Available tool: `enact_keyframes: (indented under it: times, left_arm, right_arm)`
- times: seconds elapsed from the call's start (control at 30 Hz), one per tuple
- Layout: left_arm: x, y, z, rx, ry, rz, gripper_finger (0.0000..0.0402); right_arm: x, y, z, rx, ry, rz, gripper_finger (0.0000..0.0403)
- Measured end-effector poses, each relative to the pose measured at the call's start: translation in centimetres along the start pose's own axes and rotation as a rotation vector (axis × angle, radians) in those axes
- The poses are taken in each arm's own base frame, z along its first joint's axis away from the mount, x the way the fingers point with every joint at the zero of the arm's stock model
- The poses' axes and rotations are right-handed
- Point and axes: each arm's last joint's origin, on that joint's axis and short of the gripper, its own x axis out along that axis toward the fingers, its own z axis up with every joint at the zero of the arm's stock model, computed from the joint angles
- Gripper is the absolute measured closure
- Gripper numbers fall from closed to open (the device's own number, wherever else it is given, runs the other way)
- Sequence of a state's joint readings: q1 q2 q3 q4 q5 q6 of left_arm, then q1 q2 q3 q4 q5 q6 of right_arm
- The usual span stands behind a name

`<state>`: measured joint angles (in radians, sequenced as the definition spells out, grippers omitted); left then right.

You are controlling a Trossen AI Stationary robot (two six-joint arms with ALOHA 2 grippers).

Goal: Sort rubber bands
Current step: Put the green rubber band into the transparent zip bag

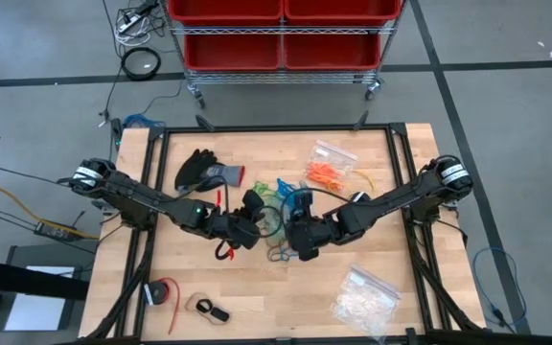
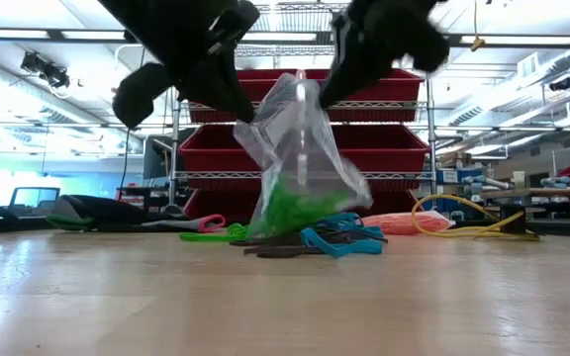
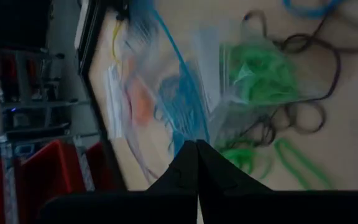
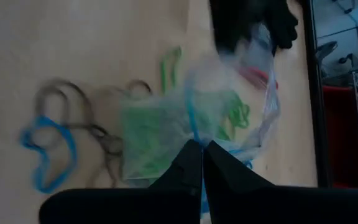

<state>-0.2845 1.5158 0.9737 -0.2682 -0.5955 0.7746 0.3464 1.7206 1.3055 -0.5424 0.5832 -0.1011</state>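
From above, the left gripper (image 1: 249,233) and the right gripper (image 1: 298,240) meet at mid-table over a clear bag (image 1: 274,218); loose rubber bands (image 1: 281,253) lie just below them, and another bag with orange bands (image 1: 331,172) sits above and slightly right of the grippers.

At table height, the bag (image 2: 300,158) hangs upright, its top edge pinched on either side, green bands (image 2: 290,208) settled at its bottom.

In both wrist views, each gripper's fingers are pressed together on the bag's rim.
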Motion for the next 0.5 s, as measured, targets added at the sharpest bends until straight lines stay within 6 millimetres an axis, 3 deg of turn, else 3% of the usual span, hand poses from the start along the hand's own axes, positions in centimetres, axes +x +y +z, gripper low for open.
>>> enact_keyframes:
  times: [0.23, 0.37, 0.5]
  left_arm:
    - [0.3, 0.8, -0.1, 0.059, 0.034, 0.084, 0.0401]
    - [0.5, 1.4, -0.1, 0.061, 0.031, 0.127, 0.0401]
    - [0.7, 1.7, -0.4, 0.058, 0.049, 0.128, 0.0401]
  right_arm:
    - [-3.0, 0.3, 3.2, 0.141, -0.148, 0.03, 0.0402]
    - [-3.0, 0.6, 3.8, 0.225, -0.2, 0.143, 0.0397]
    - [-1.7, 1.1, 2.8, 0.201, -0.099, 0.161, 0.0376]
